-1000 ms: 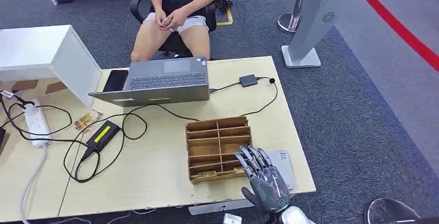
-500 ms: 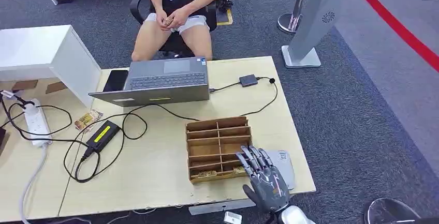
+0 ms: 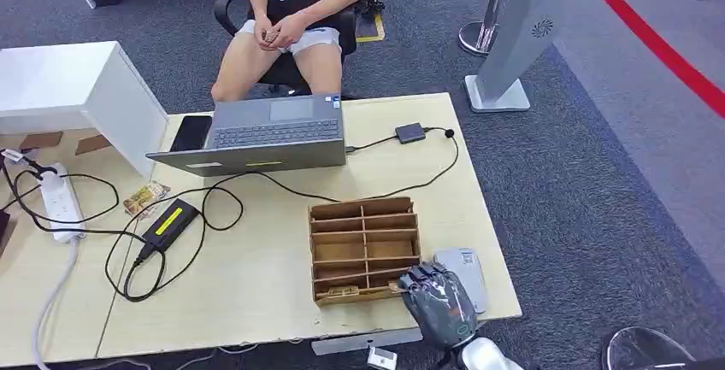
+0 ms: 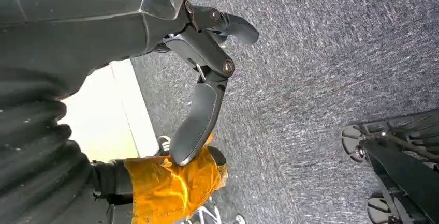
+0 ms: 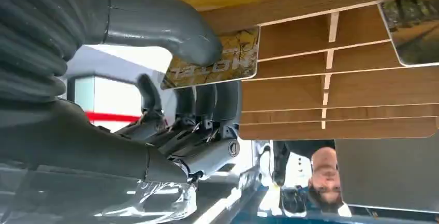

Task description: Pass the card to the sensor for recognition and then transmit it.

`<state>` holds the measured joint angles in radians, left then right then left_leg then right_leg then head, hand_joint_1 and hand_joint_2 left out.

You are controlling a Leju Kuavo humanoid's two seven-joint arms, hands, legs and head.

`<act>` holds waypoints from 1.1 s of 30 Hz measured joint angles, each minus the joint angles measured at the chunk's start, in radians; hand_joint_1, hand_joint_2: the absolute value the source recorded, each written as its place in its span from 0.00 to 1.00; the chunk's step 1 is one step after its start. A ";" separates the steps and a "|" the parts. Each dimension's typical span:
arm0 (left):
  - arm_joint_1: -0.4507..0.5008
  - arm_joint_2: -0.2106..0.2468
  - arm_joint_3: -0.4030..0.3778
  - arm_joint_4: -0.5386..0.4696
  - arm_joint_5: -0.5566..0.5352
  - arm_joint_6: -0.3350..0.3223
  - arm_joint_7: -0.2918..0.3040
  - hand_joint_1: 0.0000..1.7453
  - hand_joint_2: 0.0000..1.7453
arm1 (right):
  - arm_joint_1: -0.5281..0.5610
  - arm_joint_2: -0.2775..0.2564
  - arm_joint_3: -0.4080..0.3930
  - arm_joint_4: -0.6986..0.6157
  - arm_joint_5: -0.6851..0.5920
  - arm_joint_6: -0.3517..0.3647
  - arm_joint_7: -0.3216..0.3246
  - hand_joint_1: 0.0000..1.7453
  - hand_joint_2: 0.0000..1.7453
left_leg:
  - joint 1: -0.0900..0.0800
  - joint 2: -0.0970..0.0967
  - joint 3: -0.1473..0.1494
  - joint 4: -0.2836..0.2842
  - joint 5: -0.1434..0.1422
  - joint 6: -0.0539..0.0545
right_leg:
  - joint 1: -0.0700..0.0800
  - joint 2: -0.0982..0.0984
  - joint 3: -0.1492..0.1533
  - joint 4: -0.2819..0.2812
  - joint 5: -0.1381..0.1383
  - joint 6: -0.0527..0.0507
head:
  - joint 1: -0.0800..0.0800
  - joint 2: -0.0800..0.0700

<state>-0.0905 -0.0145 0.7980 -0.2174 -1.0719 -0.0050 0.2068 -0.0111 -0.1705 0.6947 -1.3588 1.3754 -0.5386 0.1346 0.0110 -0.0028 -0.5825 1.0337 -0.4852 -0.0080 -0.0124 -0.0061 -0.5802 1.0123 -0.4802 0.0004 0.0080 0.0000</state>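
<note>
A wooden card organizer (image 3: 363, 246) with several slots stands on the table near its front right. My right hand (image 3: 438, 302) is at the organizer's near right corner with its fingers curled around the end of a card sticking out past the organizer's right side. In the right wrist view a yellow-printed card (image 5: 228, 61) sits at the organizer (image 5: 336, 79) between my thumb (image 5: 171, 32) and the dark fingers (image 5: 207, 110) on its other side. Another card (image 5: 414, 32) lies in a neighbouring slot. A flat grey sensor pad (image 3: 466, 267) lies just right of the organizer. My left hand (image 4: 207, 94) hangs over the carpet, fingers apart, holding nothing.
A laptop (image 3: 265, 135) faces a seated person (image 3: 291, 11) at the far edge. A black phone (image 3: 191, 133), a power brick (image 3: 171, 220), a power strip (image 3: 60, 203) and looping cables lie on the left half. A small adapter (image 3: 410, 133) lies behind the organizer.
My right hand's fingers were stretched out over the organizer's near right corner; now they have curled in around the card at the organizer's right side and the hand has dropped lower.
</note>
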 joint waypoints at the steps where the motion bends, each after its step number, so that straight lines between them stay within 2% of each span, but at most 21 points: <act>1: 0.000 0.000 0.000 0.000 -0.001 0.000 0.000 0.00 1.00 | 0.000 0.000 0.000 0.000 0.032 -0.006 0.012 0.97 1.00 | 0.000 0.000 0.000 0.000 0.000 0.000 | 0.000 0.000 0.000 0.000 0.000 0.000 | 0.000 0.000; 5: -0.003 0.000 0.000 0.000 -0.008 0.000 0.000 0.00 1.00 | -0.002 -0.008 0.001 0.000 0.172 -0.069 0.068 1.00 1.00 | 0.000 0.000 0.000 0.000 0.000 0.000 | 0.000 0.000 0.000 0.000 0.000 0.000 | 0.000 0.000; 9: -0.007 0.000 0.000 0.000 -0.014 0.000 0.000 0.00 1.00 | -0.025 -0.037 0.015 -0.013 0.174 -0.106 0.149 1.00 1.00 | 0.000 0.000 0.000 0.000 0.000 0.000 | 0.000 0.000 0.000 0.000 0.000 0.000 | 0.000 0.000; 13: -0.006 0.000 0.000 0.000 -0.018 0.000 0.000 0.00 1.00 | -0.053 -0.089 0.019 -0.086 0.174 -0.109 0.179 1.00 1.00 | 0.000 0.000 0.000 0.000 0.000 0.000 | 0.000 0.000 0.000 0.000 0.001 0.000 | 0.000 0.000; 15: -0.006 0.000 0.000 0.000 -0.024 0.000 -0.001 0.00 1.00 | -0.059 -0.114 0.000 -0.150 0.174 -0.109 0.153 1.00 1.00 | 0.000 0.000 0.000 0.001 0.000 0.000 | 0.000 0.000 0.000 0.000 0.001 0.000 | 0.000 0.000; 16: -0.005 0.000 0.000 0.000 -0.026 0.001 -0.003 0.00 1.00 | -0.056 -0.116 -0.013 -0.178 0.174 -0.109 0.123 1.00 1.00 | 0.000 0.000 0.000 0.001 0.000 0.000 | 0.000 0.000 0.000 0.000 0.001 0.000 | 0.000 0.000; 17: -0.004 0.000 0.000 0.000 -0.027 0.001 -0.006 0.00 1.00 | -0.047 -0.114 -0.041 -0.223 0.174 -0.109 0.063 1.00 1.00 | 0.000 0.000 0.000 0.001 0.000 0.000 | -0.001 0.000 0.000 0.000 0.001 0.000 | 0.000 0.000; 19: -0.002 0.000 0.000 0.000 -0.029 0.002 -0.009 0.00 1.00 | -0.028 -0.094 -0.092 -0.297 0.173 -0.109 -0.020 1.00 1.00 | 0.000 0.000 0.000 0.000 0.000 0.000 | 0.000 0.000 0.000 0.000 0.001 0.000 | 0.000 0.000; 21: -0.001 0.000 0.000 0.000 -0.032 0.002 -0.010 0.00 1.00 | -0.023 -0.065 -0.121 -0.356 0.155 -0.109 -0.051 1.00 1.00 | 0.000 0.001 0.000 0.000 0.000 0.000 | 0.000 0.001 0.000 0.000 0.001 0.000 | 0.000 0.000; 23: -0.002 -0.001 0.000 0.000 -0.037 0.001 -0.013 0.00 1.00 | -0.034 -0.037 -0.132 -0.396 0.084 -0.109 -0.085 1.00 1.00 | 0.000 0.001 0.000 0.000 0.000 0.000 | 0.000 0.001 0.000 0.000 0.001 0.000 | 0.000 0.000; 26: -0.003 -0.004 0.000 0.000 -0.050 -0.002 -0.013 0.00 1.00 | -0.082 -0.013 -0.134 -0.398 -0.030 -0.104 -0.107 1.00 1.00 | 0.000 0.002 0.000 0.000 0.001 -0.001 | 0.000 0.002 0.000 0.001 0.001 0.000 | 0.000 0.000; 33: -0.003 -0.004 0.000 0.000 -0.050 -0.002 -0.013 0.00 1.00 | -0.082 -0.013 -0.134 -0.398 -0.030 -0.104 -0.107 1.00 1.00 | 0.000 0.002 0.000 0.000 0.001 -0.001 | 0.000 0.002 0.000 0.001 0.001 0.000 | 0.000 0.000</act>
<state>-0.0930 -0.0183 0.7984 -0.2174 -1.1219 -0.0072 0.1942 -0.0931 -0.1834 0.5608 -1.7567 1.3453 -0.6424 0.0278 0.0112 -0.0011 -0.5825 1.0332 -0.4843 -0.0091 -0.0123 -0.0043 -0.5806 1.0131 -0.4792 0.0004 0.0080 0.0000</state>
